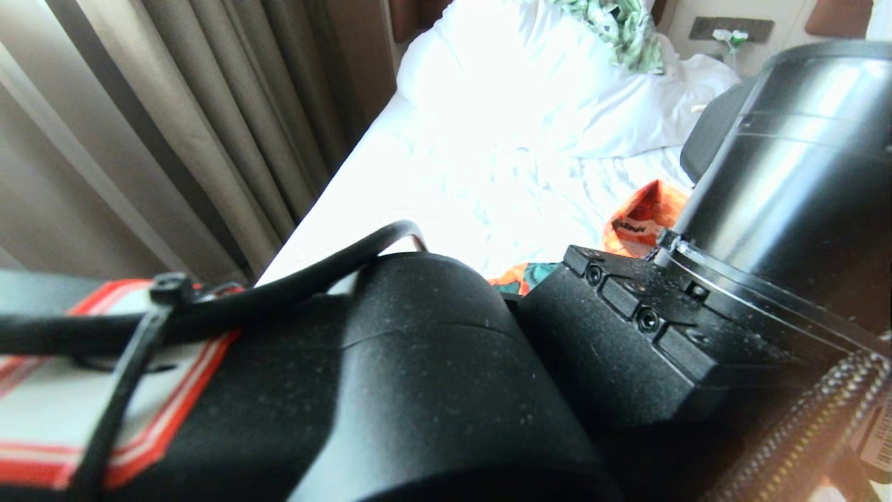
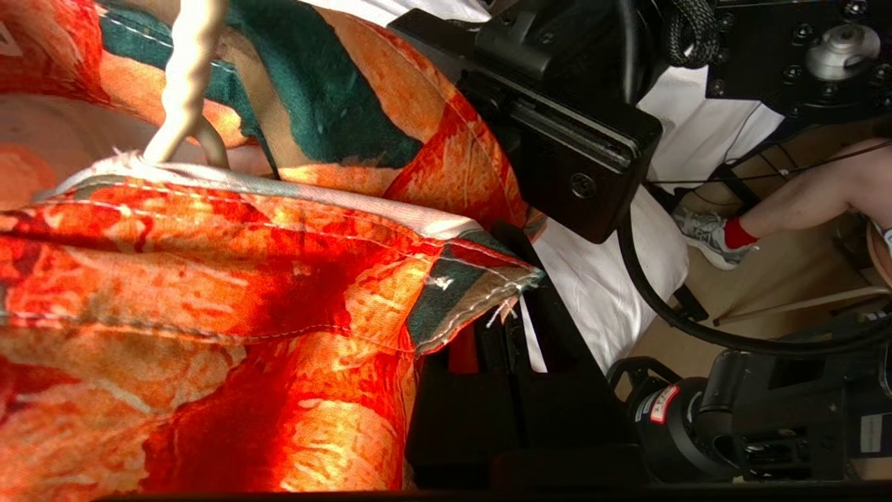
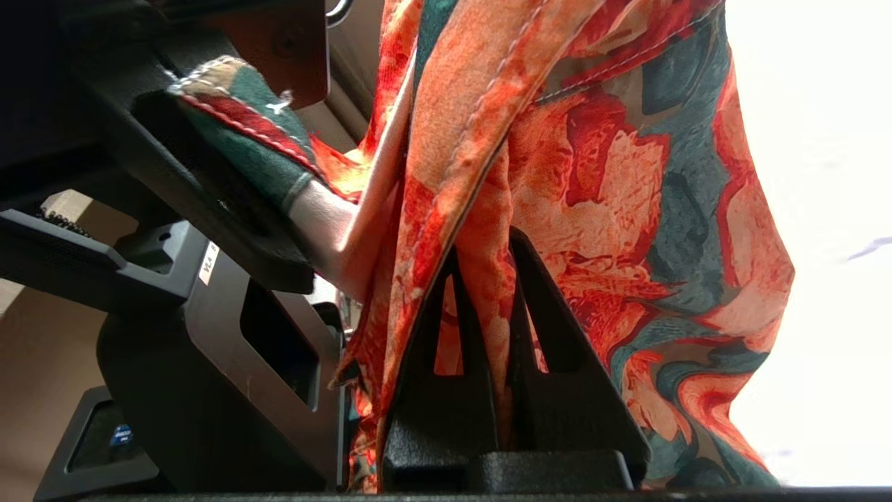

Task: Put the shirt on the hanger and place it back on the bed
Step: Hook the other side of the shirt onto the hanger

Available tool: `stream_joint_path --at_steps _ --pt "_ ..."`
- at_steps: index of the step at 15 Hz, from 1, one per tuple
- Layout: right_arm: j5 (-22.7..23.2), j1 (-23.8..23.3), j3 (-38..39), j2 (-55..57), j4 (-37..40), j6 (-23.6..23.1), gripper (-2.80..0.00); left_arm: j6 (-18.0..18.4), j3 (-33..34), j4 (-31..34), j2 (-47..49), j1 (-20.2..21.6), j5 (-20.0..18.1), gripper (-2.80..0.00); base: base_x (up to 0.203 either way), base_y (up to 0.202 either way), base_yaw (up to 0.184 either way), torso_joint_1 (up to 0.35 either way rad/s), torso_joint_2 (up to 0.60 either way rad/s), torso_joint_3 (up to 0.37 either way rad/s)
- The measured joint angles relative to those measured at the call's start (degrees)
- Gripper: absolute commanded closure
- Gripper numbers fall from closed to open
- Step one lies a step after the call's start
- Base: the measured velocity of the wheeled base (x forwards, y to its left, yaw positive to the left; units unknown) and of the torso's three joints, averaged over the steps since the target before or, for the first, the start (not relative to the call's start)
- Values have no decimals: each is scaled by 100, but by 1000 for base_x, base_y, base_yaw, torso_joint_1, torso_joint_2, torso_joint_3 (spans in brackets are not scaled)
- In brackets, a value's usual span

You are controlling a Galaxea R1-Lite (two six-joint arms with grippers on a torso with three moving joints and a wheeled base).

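Note:
The orange-flowered shirt (image 2: 209, 279) hangs between my two grippers above the bed (image 1: 453, 174). My left gripper (image 2: 498, 321) is shut on a stitched collar corner of the shirt; that grip also shows in the right wrist view, on the collar corner (image 3: 244, 132). My right gripper (image 3: 488, 279) is shut on a hanging fold of the shirt (image 3: 613, 174). A cream-white stem of the hanger (image 2: 182, 77) runs down into the shirt's neck opening; the remainder of it is hidden. In the head view only scraps of the shirt (image 1: 644, 216) show behind my arms.
My left arm (image 1: 348, 383) and right arm (image 1: 787, 174) fill the head view's foreground. Curtains (image 1: 174, 125) hang left of the bed. A green-and-white leafy cloth (image 1: 627, 28) lies by the pillow. A person's leg (image 2: 794, 206) and shoe (image 2: 704, 233) are beside the bed.

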Motion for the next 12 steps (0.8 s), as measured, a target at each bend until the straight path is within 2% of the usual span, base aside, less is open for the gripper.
stream_joint_path --at_steps 2,3,8,10,12 --pt "4 -23 -11 66 2 -1 0 9 30 0 22 0 25 0 0 0 0 0 0 0" --pt "4 -35 -15 82 2 0 0 13 30 -6 28 0 32 -280 0 0 0 0 0 0" --pt "11 -67 -23 96 4 4 0 7 82 11 14 -41 43 -280 0 0 0 0 0 0" --pt "13 -79 -23 85 4 4 0 9 303 17 -101 -72 8 -280 0 0 0 0 0 0" --pt "13 -87 -26 81 4 2 0 9 678 17 -292 -114 -194 -280 0 0 0 0 0 0"
